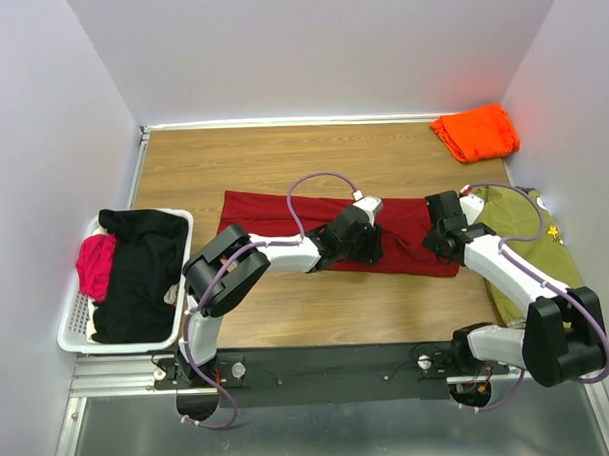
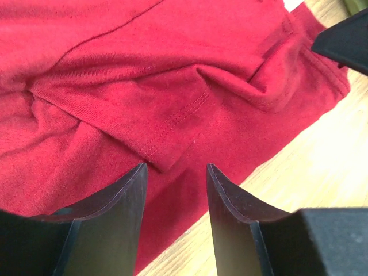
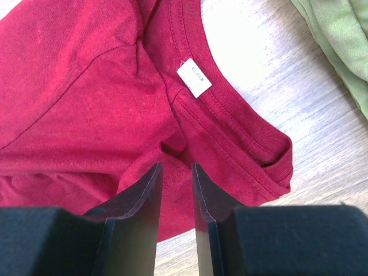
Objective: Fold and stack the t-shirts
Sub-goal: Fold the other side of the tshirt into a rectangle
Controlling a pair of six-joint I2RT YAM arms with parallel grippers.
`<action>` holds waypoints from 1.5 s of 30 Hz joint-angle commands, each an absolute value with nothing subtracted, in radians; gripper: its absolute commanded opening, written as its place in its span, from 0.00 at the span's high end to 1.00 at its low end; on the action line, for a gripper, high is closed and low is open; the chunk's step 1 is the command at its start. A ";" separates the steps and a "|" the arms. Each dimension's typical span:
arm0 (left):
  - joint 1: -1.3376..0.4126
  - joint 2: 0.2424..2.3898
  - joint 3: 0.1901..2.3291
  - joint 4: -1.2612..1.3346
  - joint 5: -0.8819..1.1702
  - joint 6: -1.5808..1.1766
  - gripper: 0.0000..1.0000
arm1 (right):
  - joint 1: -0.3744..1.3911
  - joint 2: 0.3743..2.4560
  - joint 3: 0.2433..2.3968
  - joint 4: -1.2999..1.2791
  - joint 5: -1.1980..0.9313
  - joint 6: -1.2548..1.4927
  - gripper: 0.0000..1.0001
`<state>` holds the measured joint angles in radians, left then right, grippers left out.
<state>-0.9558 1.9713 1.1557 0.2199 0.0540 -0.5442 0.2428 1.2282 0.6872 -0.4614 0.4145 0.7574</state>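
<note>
Left gripper (image 2: 176, 168) hangs low over the near edge of the dark red cotton t-shirt (image 1: 274, 214), its jaws standing apart and empty, with a stitched sleeve hem pointing into the gap. At the shirt's collar end the right gripper (image 3: 176, 165) has its jaws set narrowly, a small pucker of red cloth just at their tips beside the white neck label (image 3: 194, 78); whether that cloth is actually pinched I cannot tell. The red shirt lies in the middle of the wooden table (image 1: 312, 158) as a long band, apparently partly folded and not yet gathered into a compact square. One bright orange shirt (image 1: 474, 132) sits folded in the far right corner, seemingly finished and the likely base of the stack. An olive green garment (image 1: 514, 216) lies loose along the right side, and a white plastic basket (image 1: 68, 336) at the left holds black cloth (image 1: 141, 274) and pink cloth (image 1: 96, 265). By my estimate the task is under halfway done.
</note>
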 commanded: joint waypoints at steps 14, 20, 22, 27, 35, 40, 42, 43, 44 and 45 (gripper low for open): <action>-0.957 2.037 1.209 0.229 0.026 -0.571 0.57 | 0.247 1.229 0.698 -0.477 0.445 0.744 0.65; -0.957 2.028 1.204 0.218 0.008 -0.569 0.91 | 0.249 1.235 0.698 -0.477 0.443 0.744 0.65; -0.957 2.017 1.200 0.209 -0.024 -0.563 1.00 | 0.249 1.236 0.699 -0.477 0.440 0.747 0.65; -0.963 1.976 1.177 0.190 -0.095 -0.543 1.00 | 0.248 1.236 0.698 -0.477 0.443 0.749 0.65; -0.979 1.904 1.140 0.179 -0.123 -0.525 1.00 | 0.249 1.238 0.690 -0.477 0.449 0.753 0.66; -1.000 1.853 1.129 0.158 -0.138 -0.519 1.00 | 0.250 1.241 0.690 -0.477 0.452 0.750 0.66; -1.014 1.841 1.124 0.149 -0.144 -0.517 1.00 | 0.249 1.241 0.690 -0.477 0.451 0.750 0.65; -1.019 1.829 1.120 0.140 -0.150 -0.517 1.00 | 0.249 1.241 0.690 -0.477 0.449 0.750 0.65; -1.023 1.822 1.117 0.137 -0.153 -0.518 1.00 | 0.249 1.241 0.690 -0.477 0.451 0.752 0.65; -1.034 1.819 1.114 0.133 -0.153 -0.518 1.00 | 0.250 1.239 0.690 -0.476 0.453 0.750 0.66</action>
<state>-1.0023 1.8744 1.1351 0.1692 -0.1078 -0.5346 0.2428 1.2324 0.6872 -0.4641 0.4149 0.7483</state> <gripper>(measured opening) 0.009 0.348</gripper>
